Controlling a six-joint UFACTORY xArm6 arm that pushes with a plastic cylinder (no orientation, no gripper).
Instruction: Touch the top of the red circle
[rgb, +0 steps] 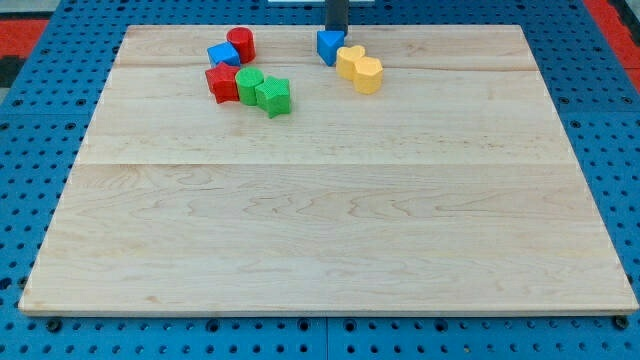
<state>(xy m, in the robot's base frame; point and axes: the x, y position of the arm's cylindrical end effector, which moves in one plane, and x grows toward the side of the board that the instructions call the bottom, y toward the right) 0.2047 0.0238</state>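
The red circle (241, 43) stands near the view's top, left of centre, touching a blue block (222, 54) at its lower left. My tip (337, 31) comes down at the view's top centre, right behind a blue triangle-like block (330, 47). The rod's very end seems partly hidden by that block. The tip is well to the right of the red circle and apart from it.
A red star-like block (221, 83), a green block (250, 85) and a green star-like block (273, 96) cluster below the red circle. Two yellow blocks (350, 62) (368, 75) sit just right of the blue triangle. The wooden board (330, 220) lies on a blue pegboard.
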